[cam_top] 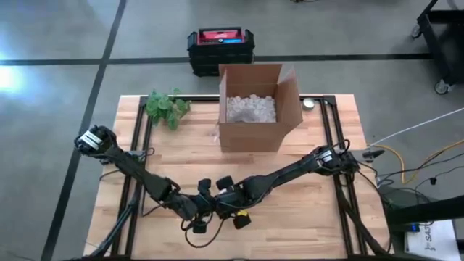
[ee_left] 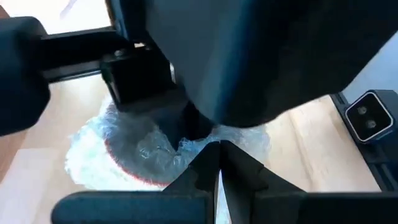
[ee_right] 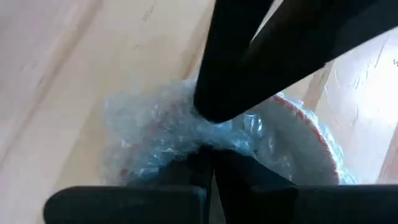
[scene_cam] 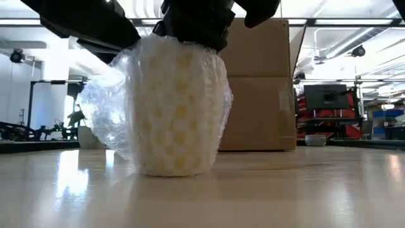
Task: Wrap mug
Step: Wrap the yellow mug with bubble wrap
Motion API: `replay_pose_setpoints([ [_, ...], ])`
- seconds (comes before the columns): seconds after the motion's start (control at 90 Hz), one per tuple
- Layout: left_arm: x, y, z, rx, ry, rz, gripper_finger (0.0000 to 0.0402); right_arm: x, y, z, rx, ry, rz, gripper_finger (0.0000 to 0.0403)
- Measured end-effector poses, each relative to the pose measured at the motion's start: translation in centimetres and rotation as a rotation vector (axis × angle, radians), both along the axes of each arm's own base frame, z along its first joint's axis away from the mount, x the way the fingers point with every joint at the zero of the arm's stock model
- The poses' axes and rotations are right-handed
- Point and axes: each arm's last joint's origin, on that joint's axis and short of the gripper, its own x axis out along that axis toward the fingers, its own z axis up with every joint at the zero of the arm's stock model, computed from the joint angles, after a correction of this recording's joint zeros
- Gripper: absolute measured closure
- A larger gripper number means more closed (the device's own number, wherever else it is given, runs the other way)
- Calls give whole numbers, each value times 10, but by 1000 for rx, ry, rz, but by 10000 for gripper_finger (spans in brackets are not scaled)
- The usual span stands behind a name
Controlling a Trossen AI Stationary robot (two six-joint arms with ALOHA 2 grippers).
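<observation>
Standing upright, the bubble-wrapped mug (scene_cam: 177, 107) has both closed claws pinching its wrap; the box (cam_top: 251, 109) holds packing peanuts (cam_top: 251, 109).

Both arms meet low in the frame's centre over the wooden table (cam_top: 304, 217). An open cardboard box (cam_top: 254, 109) stands at upper centre, a green plant (cam_top: 165, 107) to its left.

Here's the wooden table (cam_top: 304, 217), pale planks framed by black rails. Toward the far edge, an open cardboard box (cam_top: 254, 109) stands on it, white packing fill inside. Beside the box, at the far left corner, lies a leafy green plant (cam_top: 165, 106). A small round tin (cam_top: 309, 104) rests just right of the box. Near the front edge the mug (scene_cam: 174, 107) stands upright on the wood, swathed in bubble wrap (scene_cam: 104, 111) that bulges out to one side.
</observation>
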Motion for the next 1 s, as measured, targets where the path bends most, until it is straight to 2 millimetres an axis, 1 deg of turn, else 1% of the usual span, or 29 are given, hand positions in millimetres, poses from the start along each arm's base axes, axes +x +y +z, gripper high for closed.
replay_pose_setpoints([
  [0.067,0,0,-1,4,2,3,401,-2,0,5,-1,12,-6,401],
  [0.122,0,1,0,4,0,6,401,-4,-1,13,-2,16,-5,401],
  [0.3,-1,2,3,3,-5,7,402,-12,-3,50,-8,3,-7,401],
  [0.356,-2,2,4,3,-6,6,402,-12,-3,56,-5,-11,-5,401],
  [0.456,-2,2,5,5,-8,4,402,-10,-2,57,-2,-33,10,401],
  [0.556,-2,3,5,5,-9,3,402,-7,-1,49,2,-44,19,401],
  [0.689,-3,3,5,-4,1,6,402,0,2,23,22,-54,25,401],
  [0.878,-8,4,4,-39,71,-25,402,2,2,13,-3,-84,42,401],
  [1.0,-14,6,17,-65,56,-47,402,0,-1,5,11,-61,5,401],
])
